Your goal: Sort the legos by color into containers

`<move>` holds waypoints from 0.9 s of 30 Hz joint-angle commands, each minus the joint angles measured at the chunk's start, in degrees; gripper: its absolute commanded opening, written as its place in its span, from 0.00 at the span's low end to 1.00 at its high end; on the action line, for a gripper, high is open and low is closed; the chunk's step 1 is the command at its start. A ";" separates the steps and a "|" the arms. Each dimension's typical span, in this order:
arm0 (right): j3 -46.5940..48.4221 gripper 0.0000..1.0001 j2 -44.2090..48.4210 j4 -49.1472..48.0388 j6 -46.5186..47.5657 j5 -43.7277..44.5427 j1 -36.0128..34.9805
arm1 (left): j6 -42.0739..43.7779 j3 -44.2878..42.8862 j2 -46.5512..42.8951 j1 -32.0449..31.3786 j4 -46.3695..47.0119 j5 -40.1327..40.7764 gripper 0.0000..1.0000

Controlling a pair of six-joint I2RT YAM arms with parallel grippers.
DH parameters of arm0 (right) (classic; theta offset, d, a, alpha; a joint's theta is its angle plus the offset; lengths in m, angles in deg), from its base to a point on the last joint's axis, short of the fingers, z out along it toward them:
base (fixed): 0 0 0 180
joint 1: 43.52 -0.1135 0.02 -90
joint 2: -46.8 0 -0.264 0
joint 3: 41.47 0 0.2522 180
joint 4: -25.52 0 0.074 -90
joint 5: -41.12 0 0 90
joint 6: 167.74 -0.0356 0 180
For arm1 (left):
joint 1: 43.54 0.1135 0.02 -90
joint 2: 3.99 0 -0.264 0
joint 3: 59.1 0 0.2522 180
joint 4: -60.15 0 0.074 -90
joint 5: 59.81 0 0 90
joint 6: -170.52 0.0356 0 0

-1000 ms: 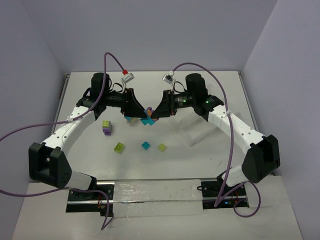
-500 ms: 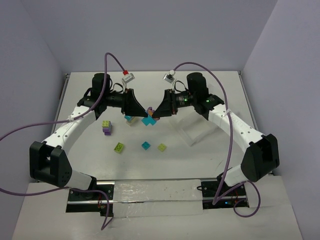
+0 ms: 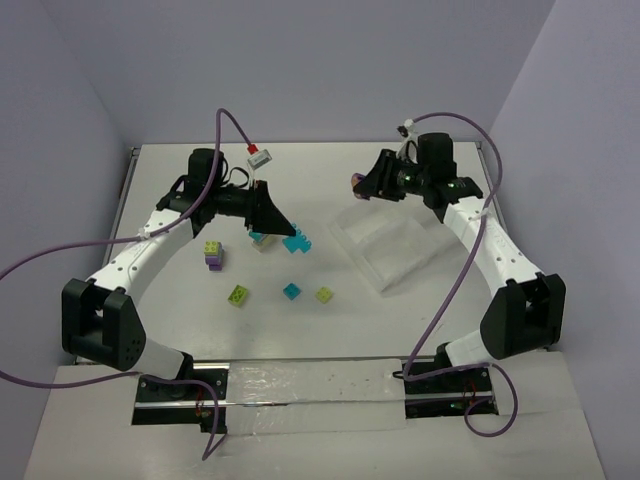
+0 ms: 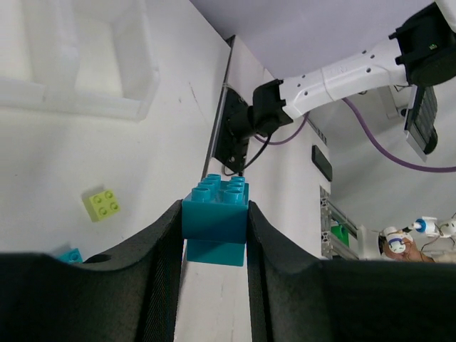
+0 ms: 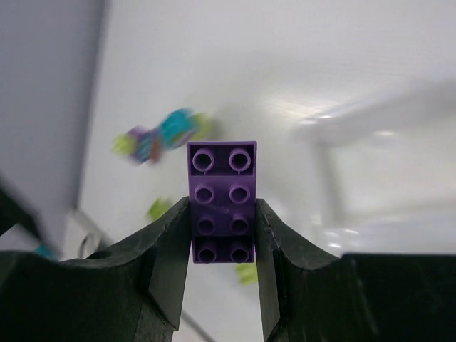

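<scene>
My left gripper (image 3: 286,230) is shut on a cyan lego (image 3: 297,242) over the middle of the table; the left wrist view shows this stacked cyan piece (image 4: 215,226) pinched between the pads. My right gripper (image 3: 362,185) is raised at the back right, shut on a long purple lego (image 3: 356,180), which the right wrist view shows clamped lengthwise (image 5: 222,192). The clear tray (image 3: 392,250) of containers lies below the right gripper. Loose legos remain on the table: a lime-on-purple stack (image 3: 213,254), a lime one (image 3: 239,294), a cyan one (image 3: 291,291) and another lime one (image 3: 324,294).
A small cyan-and-lime piece (image 3: 262,240) lies just under the left gripper. The left wrist view shows a lime brick (image 4: 101,204) and the tray's corner (image 4: 135,78) beyond. Purple cables loop over both arms. The table's side edges are close to each arm.
The two grippers met at the table's middle on one stacked piece. The right gripper has since swung to the back right with the purple lego; the left keeps the cyan one.
</scene>
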 commanded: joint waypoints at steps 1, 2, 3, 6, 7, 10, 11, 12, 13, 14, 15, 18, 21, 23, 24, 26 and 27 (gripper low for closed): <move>2.85 0.00 -0.15 7.07 1.12 31.29 3.74 | -2.85 -4.49 -0.20 0.04 1.94 9.02 0.00; 3.50 0.00 -0.98 8.17 1.26 33.42 4.28 | -3.23 -4.87 -0.27 0.04 1.41 10.92 0.00; 3.63 0.00 -1.15 8.42 1.01 33.82 4.40 | -3.39 -5.22 -0.29 0.04 1.28 11.35 0.00; 6.28 0.00 -6.08 9.32 0.62 37.97 6.35 | -3.98 -6.30 -0.77 0.04 0.17 15.99 0.00; 7.03 0.00 -7.54 9.17 0.69 38.20 6.76 | -4.24 -6.38 -1.03 0.04 0.25 16.85 0.00; 9.72 0.00 -11.76 8.80 0.74 38.71 7.78 | -4.87 -6.61 -1.97 -0.04 0.23 19.64 0.00; 10.41 0.00 -12.97 8.62 0.91 38.67 7.98 | -4.91 -6.69 -2.28 0.03 0.07 20.33 0.00; 11.65 0.01 -14.81 8.45 0.85 38.66 8.15 | -4.91 -6.78 -2.55 0.04 -0.18 21.10 0.00; 12.60 0.02 -16.15 8.36 0.84 38.77 8.37 | -4.91 -6.99 -2.82 0.04 -0.52 22.28 0.00; 13.50 0.04 -17.43 8.29 0.84 38.89 8.59 | -4.91 -7.21 -3.08 0.04 -0.86 23.50 0.00; 14.41 0.06 -18.70 8.22 0.84 39.01 8.81 | -4.91 -7.43 -3.35 0.04 -1.20 24.72 0.00; 17.26 0.13 -22.44 8.70 1.02 38.95 9.15 | -5.68 -7.65 -4.19 0.04 -0.89 26.23 0.00; 19.43 0.33 -24.95 9.39 1.28 39.45 9.32 | -6.75 -7.49 -4.95 0.04 -0.31 26.73 0.00; 20.13 0.52 -25.82 9.40 1.70 39.45 9.31 | -7.02 -7.50 -5.21 0.04 -0.39 27.35 0.00; 20.83 0.61 -26.35 9.69 2.06 39.32 9.28 | -7.10 -7.50 -5.26 0.04 -0.39 27.31 0.00; 22.37 0.76 -27.47 10.17 2.67 39.02 9.23 | -7.19 -7.49 -5.38 0.04 -0.47 27.18 0.00; 22.80 0.77 -27.66 10.69 2.90 38.94 9.30 | -7.12 -7.49 -5.39 -0.03 -0.62 27.03 0.00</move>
